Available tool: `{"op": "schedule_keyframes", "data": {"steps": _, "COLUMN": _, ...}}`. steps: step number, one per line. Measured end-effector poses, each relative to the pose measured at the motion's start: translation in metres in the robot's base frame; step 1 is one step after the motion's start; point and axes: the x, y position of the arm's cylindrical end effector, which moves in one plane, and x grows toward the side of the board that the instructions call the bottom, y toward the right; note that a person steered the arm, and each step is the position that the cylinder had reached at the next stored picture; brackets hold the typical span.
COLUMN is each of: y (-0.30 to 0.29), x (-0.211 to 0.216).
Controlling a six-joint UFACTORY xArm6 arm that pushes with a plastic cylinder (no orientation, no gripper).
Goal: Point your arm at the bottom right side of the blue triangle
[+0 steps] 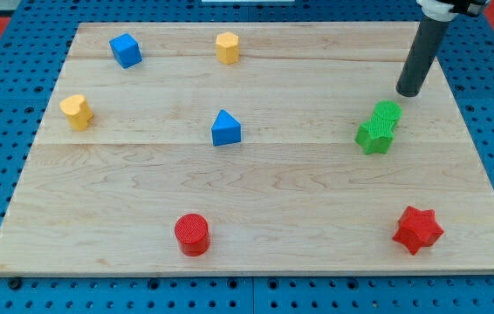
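Observation:
The blue triangle (225, 128) sits near the middle of the wooden board (256, 192). My tip (409, 92) rests on the board at the view's upper right, far to the right of the triangle and slightly above it. The tip stands just above the green blocks and apart from them.
A green cylinder (387, 113) touches a green star-like block (374, 136) right of centre. A blue cube (126, 50) and a yellow hexagon (227, 47) are at the top. A yellow heart-like block (77, 112) is at left. A red cylinder (192, 234) and a red star (418, 229) are at the bottom.

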Motion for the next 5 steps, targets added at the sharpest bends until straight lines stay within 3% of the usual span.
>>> {"op": "schedule_keyframes", "data": {"steps": 5, "y": 0.0002, "x": -0.008}}
